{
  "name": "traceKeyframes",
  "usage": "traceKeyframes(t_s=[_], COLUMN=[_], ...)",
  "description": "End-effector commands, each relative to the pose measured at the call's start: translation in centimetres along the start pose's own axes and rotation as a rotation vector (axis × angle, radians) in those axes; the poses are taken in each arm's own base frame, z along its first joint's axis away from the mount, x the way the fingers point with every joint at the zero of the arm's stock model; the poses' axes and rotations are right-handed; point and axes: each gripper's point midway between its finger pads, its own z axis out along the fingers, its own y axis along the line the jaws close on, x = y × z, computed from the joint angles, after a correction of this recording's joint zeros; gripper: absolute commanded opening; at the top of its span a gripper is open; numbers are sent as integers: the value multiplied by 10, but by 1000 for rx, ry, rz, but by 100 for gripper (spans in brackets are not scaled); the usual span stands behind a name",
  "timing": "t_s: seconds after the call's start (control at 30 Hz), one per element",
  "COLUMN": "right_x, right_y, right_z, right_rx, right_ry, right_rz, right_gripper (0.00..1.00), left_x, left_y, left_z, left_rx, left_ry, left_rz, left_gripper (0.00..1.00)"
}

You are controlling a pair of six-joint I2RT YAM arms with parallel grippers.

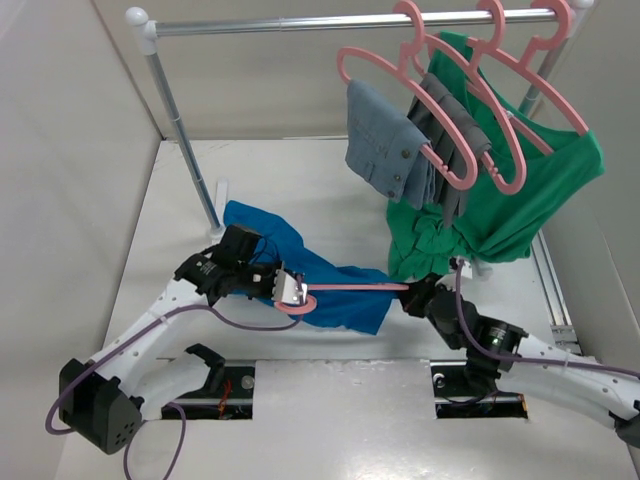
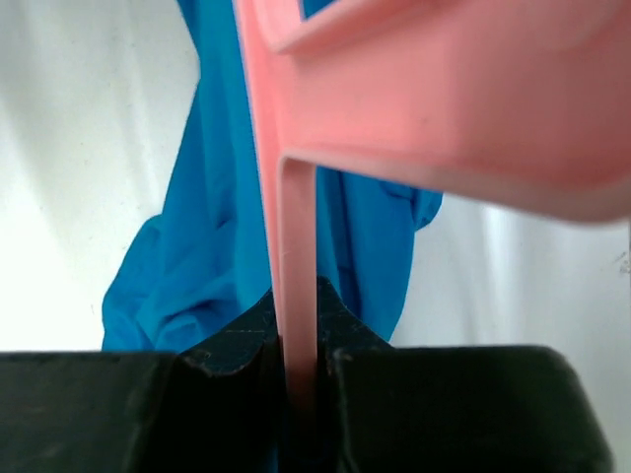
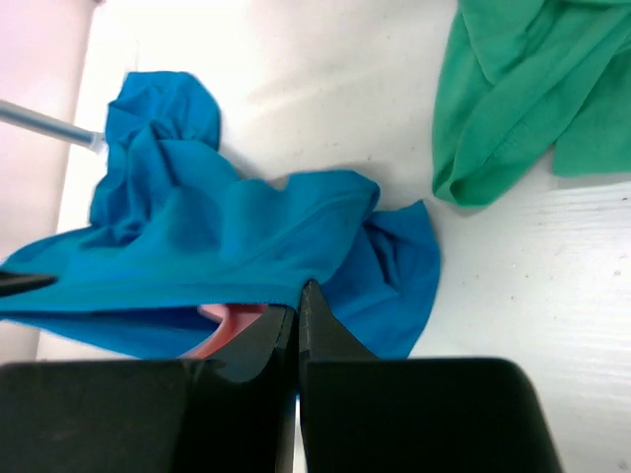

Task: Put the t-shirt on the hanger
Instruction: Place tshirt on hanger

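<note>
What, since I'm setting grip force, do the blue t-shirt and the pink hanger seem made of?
The t-shirt: soft matte cloth, likely knit; it lies in crumpled folds. The hanger: rigid plastic, it seems, smooth with a slight sheen; thin, cleanly moulded edges.

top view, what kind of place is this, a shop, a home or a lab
Most likely a robotics lab test cell: a white table boxed in by plain white walls, two robot arms bolted at its near edge, and a small metal clothes rail holding a few garments.
</note>
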Motion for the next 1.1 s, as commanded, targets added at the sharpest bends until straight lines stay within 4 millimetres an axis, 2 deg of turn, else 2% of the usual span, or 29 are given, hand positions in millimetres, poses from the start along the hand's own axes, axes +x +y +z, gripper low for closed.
traceKeyframes(t_s=[0.0, 0.03, 0.17, 0.23, 0.27, 0.3, 0.43, 0.5, 0.67, 0.8, 0.9, 0.97, 1.07], right_x=[-42, -50, -67, -69, -74, -74, -78, -82, -84, -80, -66, -57, -56], right_y=[-69, -61, -50, -38, -22, -17, -6, 11, 26, 56, 55, 57, 60], right_z=[-15, -17, -26, -25, -22, -21, -22, -22, -23, -20, -11, -6, -13], right_rx=[293, 276, 280, 237, 191, 171, 169, 127, 118, -31, -31, -46, -78], right_ry=[-169, -179, -151, -121, -128, -113, -57, -24, 80, 92, 140, 180, 195], right_rz=[-223, -235, -404, -478, -496, -568, -678, -739, -888, -936, -971, -984, -978], right_gripper=[0, 0, 0, 0, 0, 0, 0, 0, 0, 0, 0, 0, 0], left_x=[61, 65, 83, 91, 95, 98, 114, 116, 116, 103, 90, 88, 112], left_y=[-24, -25, -13, -9, -7, -4, 7, 15, 23, 33, 40, 41, 40], left_z=[-20, -19, -17, -16, -13, -13, -13, -12, -11, -6, 2, 2, -4], left_rx=[50, 64, 35, 24, 21, 10, -36, -74, -94, -105, -84, -65, -63], left_ry=[292, 308, 405, 445, 460, 474, 571, 582, 617, 577, 531, 542, 636], left_rz=[-27, -33, -48, -46, -66, -79, -137, -148, -140, -147, -202, -220, -197], left_gripper=[0, 0, 0, 0, 0, 0, 0, 0, 0, 0, 0, 0, 0])
